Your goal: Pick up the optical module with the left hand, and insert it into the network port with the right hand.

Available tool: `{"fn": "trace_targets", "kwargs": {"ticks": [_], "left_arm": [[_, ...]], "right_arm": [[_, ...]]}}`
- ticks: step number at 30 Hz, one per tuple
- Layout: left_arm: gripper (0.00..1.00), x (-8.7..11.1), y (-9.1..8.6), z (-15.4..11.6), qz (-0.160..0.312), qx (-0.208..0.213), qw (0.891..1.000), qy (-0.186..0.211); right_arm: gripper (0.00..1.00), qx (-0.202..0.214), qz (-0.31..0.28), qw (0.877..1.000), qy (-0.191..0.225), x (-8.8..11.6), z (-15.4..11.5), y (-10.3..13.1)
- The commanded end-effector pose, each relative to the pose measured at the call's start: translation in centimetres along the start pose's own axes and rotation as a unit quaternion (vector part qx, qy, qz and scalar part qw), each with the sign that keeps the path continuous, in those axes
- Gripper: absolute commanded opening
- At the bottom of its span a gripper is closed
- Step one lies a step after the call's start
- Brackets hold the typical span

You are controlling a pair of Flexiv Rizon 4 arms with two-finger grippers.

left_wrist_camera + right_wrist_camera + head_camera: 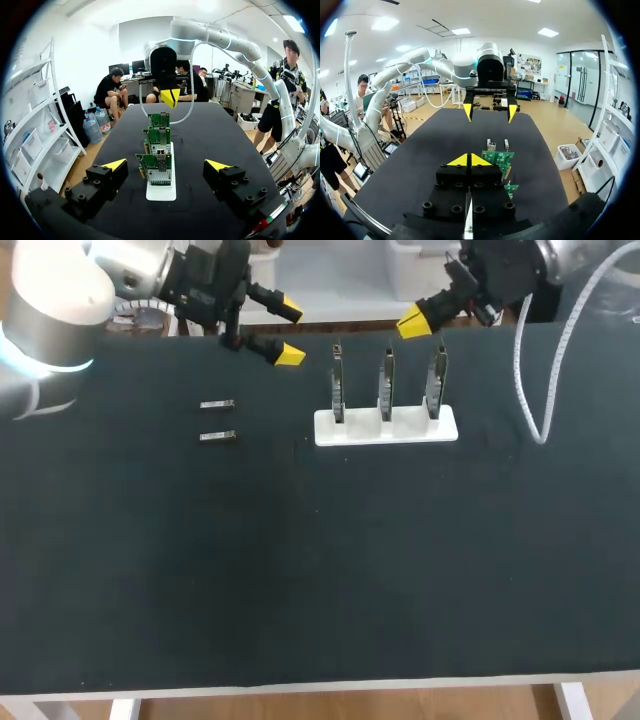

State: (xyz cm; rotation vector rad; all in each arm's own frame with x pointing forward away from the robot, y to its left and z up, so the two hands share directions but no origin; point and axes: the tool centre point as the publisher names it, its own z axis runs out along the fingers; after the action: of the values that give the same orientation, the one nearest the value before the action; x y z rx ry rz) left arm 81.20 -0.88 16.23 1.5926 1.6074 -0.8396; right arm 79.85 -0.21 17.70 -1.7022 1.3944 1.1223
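Logging two modules lying flat on the table [320,570], not touching. In head view, far module [217,405] sitting at 12 o'clock of near module [217,437], both at 9 o'clock of the stand [362,429] and well apart from it.

Noting three boards [387,385] standing upright in the stand. Taking the metal cage on the nearest one for a port [161,176].

Seeing left gripper [288,332] hanging wide open, holding nothing, at 1 o'clock of the far module. Seeing right gripper [415,322] with tips pressed together, empty, at 12 o'clock of the stand.

Judging modules small, light, rigid and probably slick metal; expecting sliding on the table if nudged. Planning on pinching across the long sides at mid-body, leaving one end free for handover. Treating boards as fragile and avoiding side load.
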Motion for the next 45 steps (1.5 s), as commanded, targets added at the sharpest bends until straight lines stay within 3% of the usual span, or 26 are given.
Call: {"fn": "trace_targets", "kwargs": {"ticks": [1, 4, 5, 6, 7, 34, 45], "left_arm": [[1.00, -0.1, 0.1, 0.0, -0.001, 0.001, 1.000, 0.002], [1.00, -0.1, 0.1, 0.0, -0.001, 0.001, 1.000, 0.002], [1.00, -0.1, 0.1, 0.0, -0.001, 0.001, 1.000, 0.002], [1.00, -0.1, 0.1, 0.0, -0.001, 0.001, 1.000, 0.002], [1.00, -0.1, 0.1, 0.0, -0.001, 0.001, 1.000, 0.002], [1.00, -0.1, 0.1, 0.0, -0.001, 0.001, 1.000, 0.002], [1.00, -0.1, 0.1, 0.0, -0.001, 0.001, 1.000, 0.002]], "right_arm": [[0.00, 0.057, -0.004, 0.998, 0.004, -0.3, -0.8, 1.2], [0.00, 0.059, -0.001, 0.998, 0.005, -0.2, -0.9, 1.0], [0.10, 0.058, 0.001, 0.998, 0.002, -0.2, -0.9, 0.9], [0.49, 0.056, 0.010, 0.998, -0.001, -0.3, -0.8, 1.0], [1.00, 0.056, 0.010, 0.998, -0.001, -0.3, -0.8, 1.0], [1.00, 0.056, 0.005, 0.998, 0.012, -0.4, -0.8, 1.0], [1.00, 0.060, 0.012, 0.998, 0.016, 0.4, -2.1, 2.6]]}}
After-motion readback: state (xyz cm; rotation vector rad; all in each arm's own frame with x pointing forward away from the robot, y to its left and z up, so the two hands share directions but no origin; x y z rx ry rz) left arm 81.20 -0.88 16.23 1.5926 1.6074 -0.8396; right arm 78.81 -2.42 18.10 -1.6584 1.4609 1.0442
